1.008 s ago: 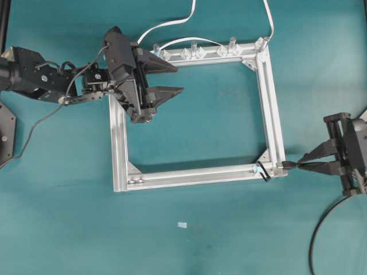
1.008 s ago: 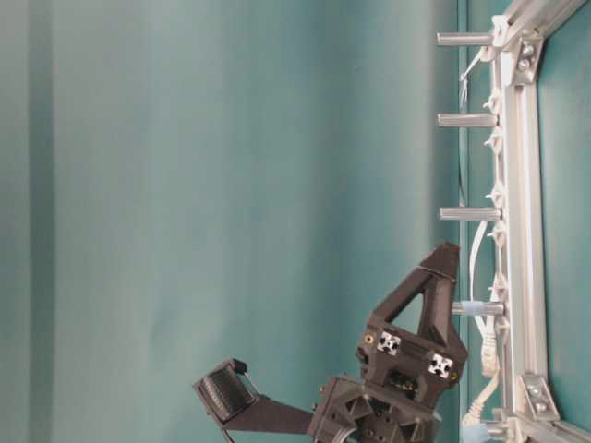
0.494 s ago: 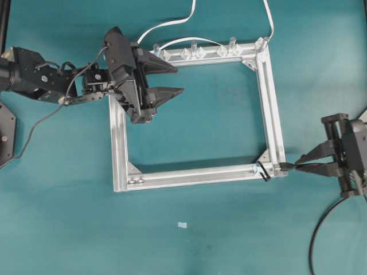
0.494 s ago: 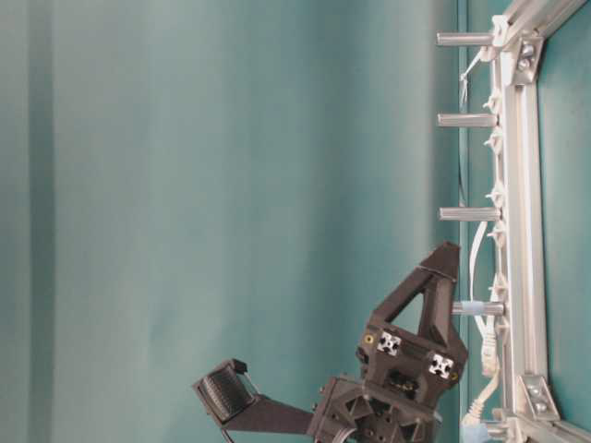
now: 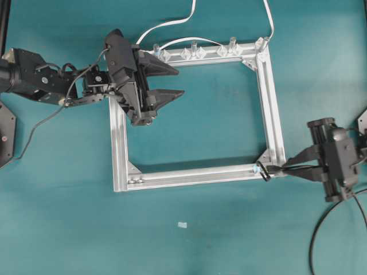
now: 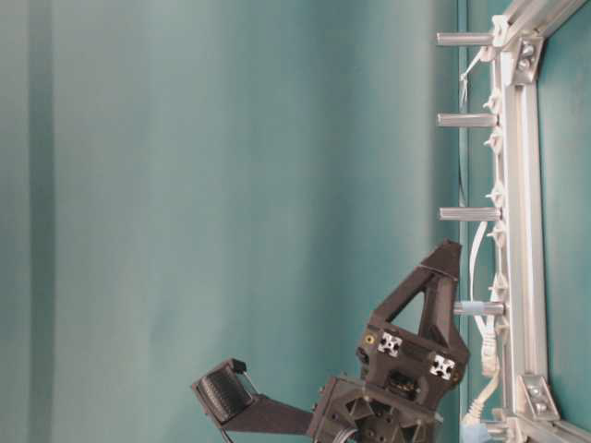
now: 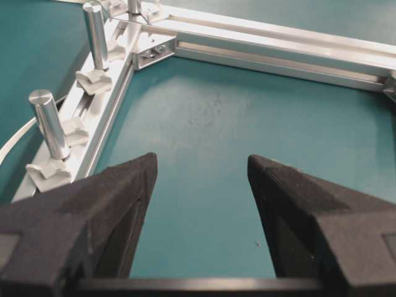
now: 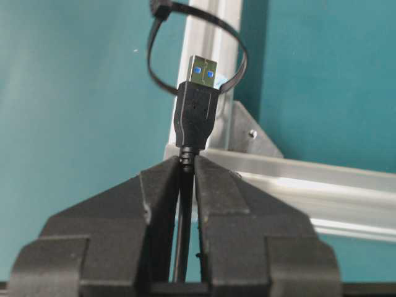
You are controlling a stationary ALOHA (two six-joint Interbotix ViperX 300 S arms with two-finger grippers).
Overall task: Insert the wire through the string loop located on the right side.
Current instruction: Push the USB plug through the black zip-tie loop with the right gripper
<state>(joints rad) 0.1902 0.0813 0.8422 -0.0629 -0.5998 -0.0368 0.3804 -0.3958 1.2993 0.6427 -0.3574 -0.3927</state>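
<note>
The right claw (image 8: pixel 185 185) is closed tight on the wire (image 8: pixel 180 247), pinching it just behind the plug (image 8: pixel 197 111), so the plug stands out straight in front of the fingertips like a needle. I think this short grip is chosen on purpose: a thin soft cable would bend away if it were held further back. In the right wrist view the metal tip of the plug points at the string loop (image 8: pixel 162 86), which hangs open around the frame bar right behind it, but I cannot tell if the tip has already entered the ring. In the overhead view the same claw (image 5: pixel 280 168) sits at the lower right corner of the frame (image 5: pixel 269 97), with the plug tip close to the loop (image 5: pixel 262 171) there. The rest of the wire runs back from the claw in a curve toward the bottom edge. The left claw (image 5: pixel 172 80) is wide open and holds nothing; it hovers over the upper left corner of the frame, well apart from the work, probably waiting to take the plug on the other side. The frame lies flat on a plain teal tabletop (image 5: pixel 189 240), and two white cables (image 5: pixel 172 23) leave its top side. The table-level view shows a teal backdrop, a claw at the bottom and part of the frame on the right.
</note>
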